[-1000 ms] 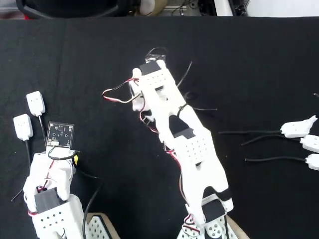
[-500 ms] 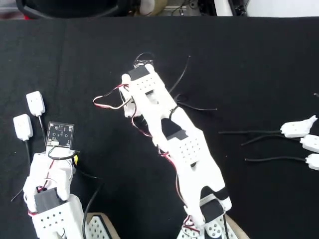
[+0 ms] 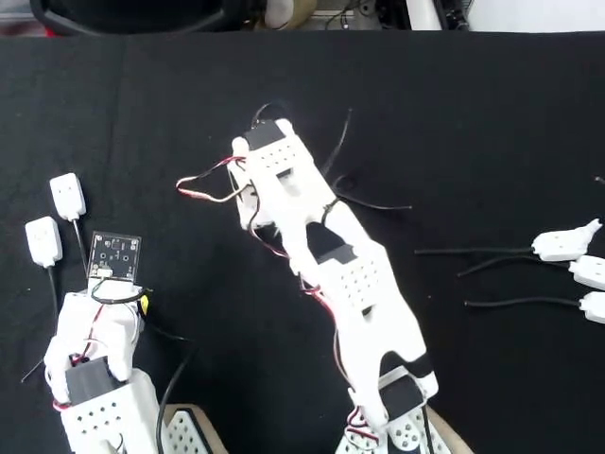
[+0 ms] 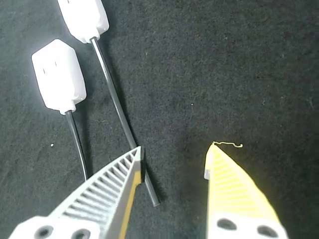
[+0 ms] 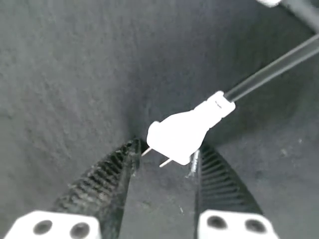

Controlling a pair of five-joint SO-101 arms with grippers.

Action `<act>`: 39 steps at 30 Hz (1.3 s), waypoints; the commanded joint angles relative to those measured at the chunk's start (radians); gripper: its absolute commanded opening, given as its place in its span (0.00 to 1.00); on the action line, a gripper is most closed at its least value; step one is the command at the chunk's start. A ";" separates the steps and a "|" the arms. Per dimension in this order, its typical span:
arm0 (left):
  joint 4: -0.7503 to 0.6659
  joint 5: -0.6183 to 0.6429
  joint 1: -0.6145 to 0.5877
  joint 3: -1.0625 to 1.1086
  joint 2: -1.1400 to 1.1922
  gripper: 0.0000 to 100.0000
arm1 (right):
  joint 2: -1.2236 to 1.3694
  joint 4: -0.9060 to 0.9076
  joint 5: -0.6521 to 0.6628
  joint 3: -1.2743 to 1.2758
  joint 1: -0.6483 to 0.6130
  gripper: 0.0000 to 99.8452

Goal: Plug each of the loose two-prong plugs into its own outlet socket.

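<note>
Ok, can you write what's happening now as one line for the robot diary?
left gripper: open, over cable by two sockets | right gripper: part open around plug, mid-table | sockets: no plug in yet

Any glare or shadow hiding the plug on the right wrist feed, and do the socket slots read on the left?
Right wrist view: the plug is evenly lit, both prongs clear, with a soft shadow on the cloth behind it. Left wrist view: no glare, and the slots show plainly on one socket.
</note>
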 commanded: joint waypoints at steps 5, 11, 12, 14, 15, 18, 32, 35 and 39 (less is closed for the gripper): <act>0.003 -0.006 -0.008 0.018 -0.009 0.21 | -0.335 -0.035 0.028 0.275 0.037 0.16; 0.005 -0.006 -0.008 0.018 -0.009 0.21 | -0.513 -0.109 0.029 0.472 0.038 0.16; 0.005 -0.006 -0.008 0.018 -0.009 0.21 | -0.535 -0.118 0.029 0.496 0.043 0.16; 0.005 -0.006 -0.008 0.018 -0.009 0.21 | -0.568 -0.150 0.044 0.544 0.052 0.16; 0.005 -0.006 -0.008 0.018 -0.009 0.21 | -0.576 -0.164 0.069 0.564 0.054 0.16; 0.005 -0.006 -0.008 0.018 -0.009 0.21 | -0.565 -0.189 0.089 0.602 0.054 0.18; 0.006 -0.006 -0.008 0.018 -0.009 0.21 | -0.585 -0.299 0.008 0.654 0.141 0.17; 0.006 -0.006 -0.008 0.018 -0.009 0.21 | -0.613 -0.324 -0.043 0.651 0.127 0.17; 0.006 -0.006 -0.008 0.018 -0.009 0.21 | -0.618 -0.407 -0.135 0.679 0.126 0.17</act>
